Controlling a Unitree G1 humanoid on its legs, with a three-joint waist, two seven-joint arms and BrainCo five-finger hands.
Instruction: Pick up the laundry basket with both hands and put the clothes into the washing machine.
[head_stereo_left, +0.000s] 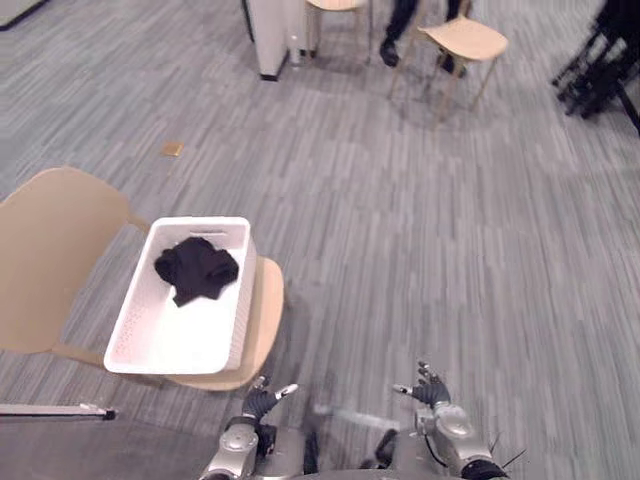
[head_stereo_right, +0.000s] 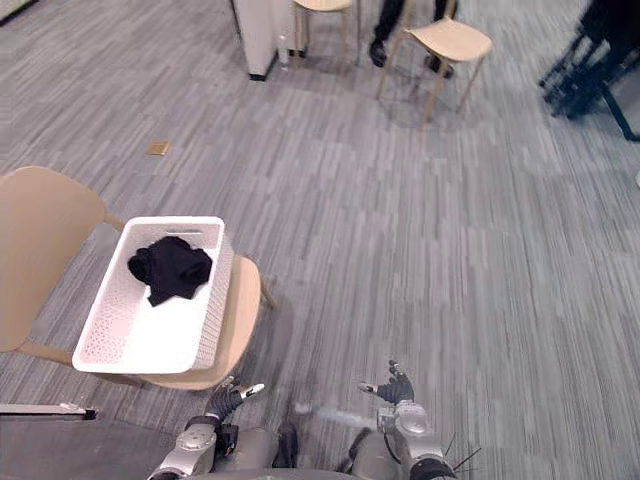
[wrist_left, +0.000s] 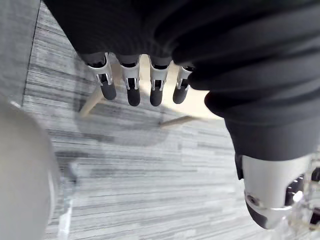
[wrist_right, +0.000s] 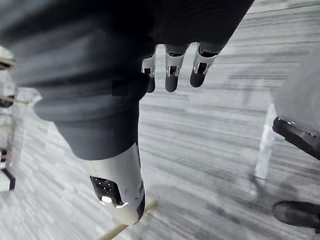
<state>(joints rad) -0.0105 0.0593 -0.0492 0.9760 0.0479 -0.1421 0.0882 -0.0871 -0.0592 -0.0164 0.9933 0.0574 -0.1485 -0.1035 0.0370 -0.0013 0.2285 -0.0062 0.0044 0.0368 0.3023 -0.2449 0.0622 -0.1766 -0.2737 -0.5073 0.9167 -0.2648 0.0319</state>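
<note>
**Resting on a chair seat, the basket sits clear of both hands**

At the frame's left middle, a pale wooden chair (head_stereo_left: 50, 250) carries the white laundry basket (head_stereo_left: 243, 300) on its seat. The basket is rectangular, with perforated walls and a plain rim. A crumpled black garment (head_stereo_left: 195, 268) lies in its far half, and the near half is bare white. At the bottom edge, just below the basket, the left hand (head_stereo_left: 256, 402) hangs with its fingers loosely extended and empty. Further right, the right hand (head_stereo_left: 432, 392) spreads its fingers over the grey floor (head_stereo_left: 400, 250), holding nothing.
</note>
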